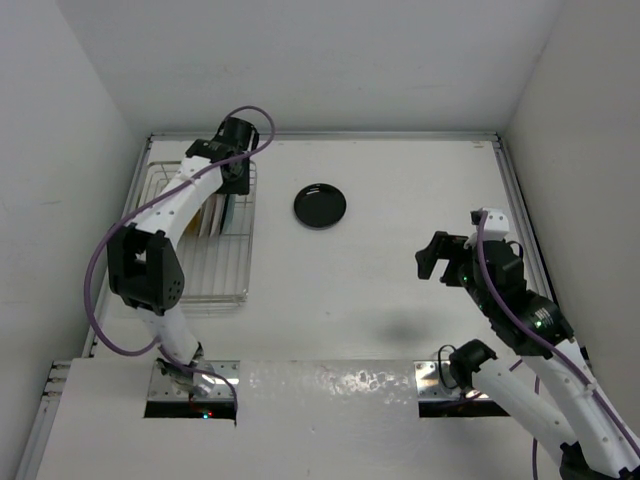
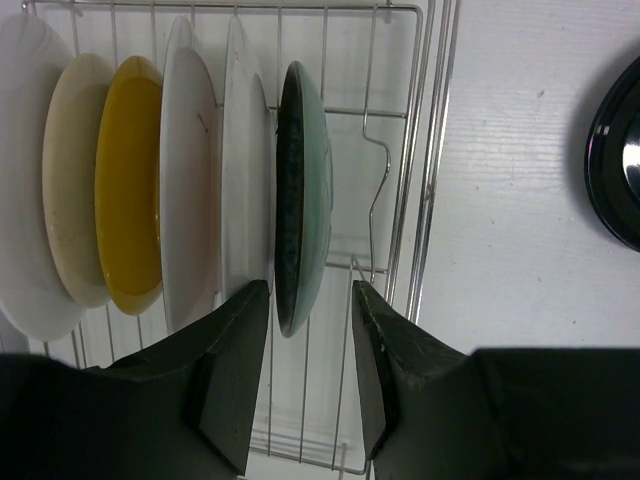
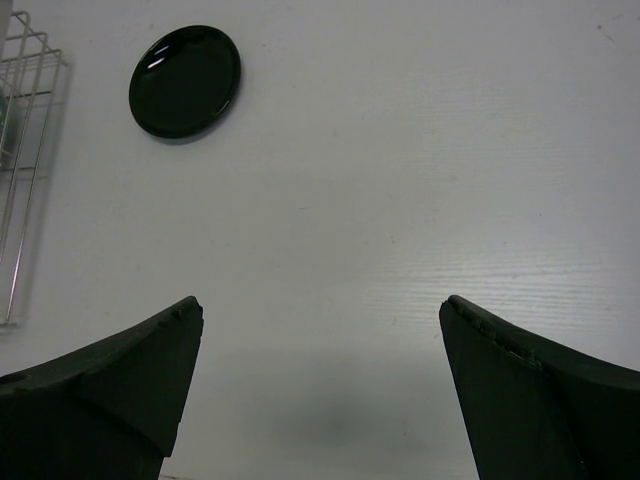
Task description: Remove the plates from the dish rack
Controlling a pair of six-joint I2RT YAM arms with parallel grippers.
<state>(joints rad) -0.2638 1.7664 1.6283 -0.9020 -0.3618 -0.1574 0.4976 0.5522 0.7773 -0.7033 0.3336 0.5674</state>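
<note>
The dish rack [image 2: 430, 150] holds several plates standing on edge: a big white one [image 2: 20, 180], a cream one [image 2: 70, 180], a yellow one [image 2: 130, 190], two more white ones [image 2: 190, 190] and, rightmost, a teal-blue plate [image 2: 305, 190]. My left gripper [image 2: 311, 290] hangs over the rack [image 1: 215, 290], open, its jaws straddling the teal plate's rim with a gap on each side. A black plate [image 1: 320, 206] lies flat on the table. My right gripper [image 1: 435, 262] hovers open and empty above the table at the right.
In the right wrist view the black plate [image 3: 185, 80] lies far left, next to the rack's corner [image 3: 25, 100]. The table has a raised rim along its back and sides, and white walls close it in.
</note>
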